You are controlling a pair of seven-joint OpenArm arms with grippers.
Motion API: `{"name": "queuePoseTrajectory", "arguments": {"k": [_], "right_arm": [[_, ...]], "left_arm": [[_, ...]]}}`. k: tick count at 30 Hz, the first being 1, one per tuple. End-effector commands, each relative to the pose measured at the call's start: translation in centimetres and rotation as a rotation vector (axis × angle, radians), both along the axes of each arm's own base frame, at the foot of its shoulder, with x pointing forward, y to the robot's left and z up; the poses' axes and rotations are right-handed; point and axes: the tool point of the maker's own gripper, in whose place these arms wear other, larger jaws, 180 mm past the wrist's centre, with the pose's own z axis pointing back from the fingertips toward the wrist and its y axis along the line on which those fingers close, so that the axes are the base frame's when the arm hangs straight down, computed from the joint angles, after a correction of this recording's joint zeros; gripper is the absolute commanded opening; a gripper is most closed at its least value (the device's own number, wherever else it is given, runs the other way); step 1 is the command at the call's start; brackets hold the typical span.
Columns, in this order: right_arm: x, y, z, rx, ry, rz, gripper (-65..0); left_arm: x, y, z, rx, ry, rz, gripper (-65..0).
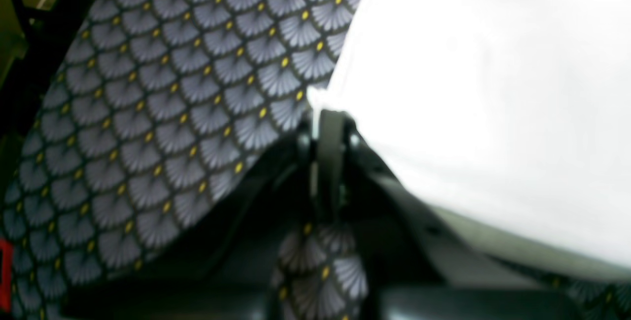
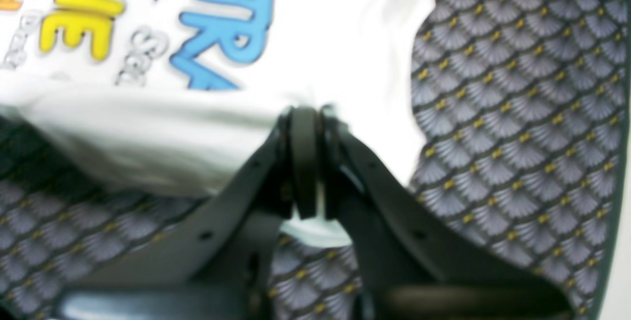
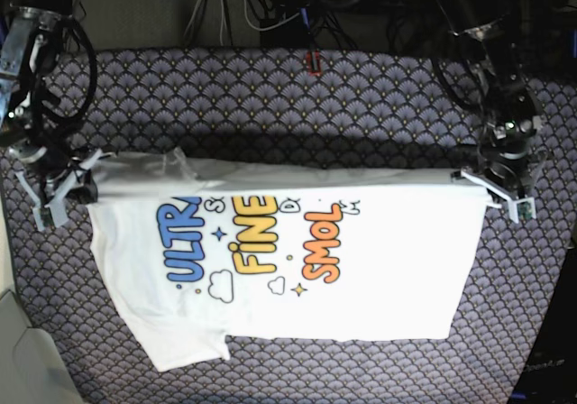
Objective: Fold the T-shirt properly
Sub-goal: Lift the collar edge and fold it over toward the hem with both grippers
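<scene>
A white T-shirt (image 3: 297, 260) with a colourful print lies spread on a table covered in a grey fan-patterned cloth (image 3: 270, 97). Seen from the base camera, the shirt's long axis runs left to right across the table, and its far edge is pulled into a nearly straight, taut line between the two arms.

The right gripper (image 3: 79, 180), at the left of that view, is clenched on the shirt's far corner at the shoulder end, near the blue word "ULTRA" (image 3: 185, 242). The left gripper (image 3: 491, 183), at the right of the view, is clenched on the far corner at the hem end. Each arm holds one end of the same edge, so neither is nearer. The rest of the shirt lies toward the camera side of the table from both grippers. A fold would likely mean carrying this held edge toward the near edge, both arms moving together to keep it straight.

The views differ in what they give. The right wrist camera shows the closed jaws with white fabric pinched between them and blue and yellow lettering just beyond. The left wrist camera shows only plain white fabric (image 1: 493, 88) at the jaw tips, blurred, with patterned cloth alongside. Only the base camera shows the whole shirt, including a sleeve (image 3: 185, 345) sticking out at the near left.
</scene>
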Motion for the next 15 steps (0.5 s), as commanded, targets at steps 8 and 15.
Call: {"name": "queuePoseTrajectory", "arguments": {"k": [8, 15], "right_arm": [[5.1, -0.4, 0.7, 0.008, -0.020, 0.034, -65.0], [8.2, -0.1, 0.7, -0.043, 0.007, 0.072, -65.0]], "left_arm": [[4.3, 1.0, 2.8, 0.049, -0.065, 0.008, -64.5], [6.4, 0.9, 3.3, 0.030, -0.074, 0.006, -64.5]]}}
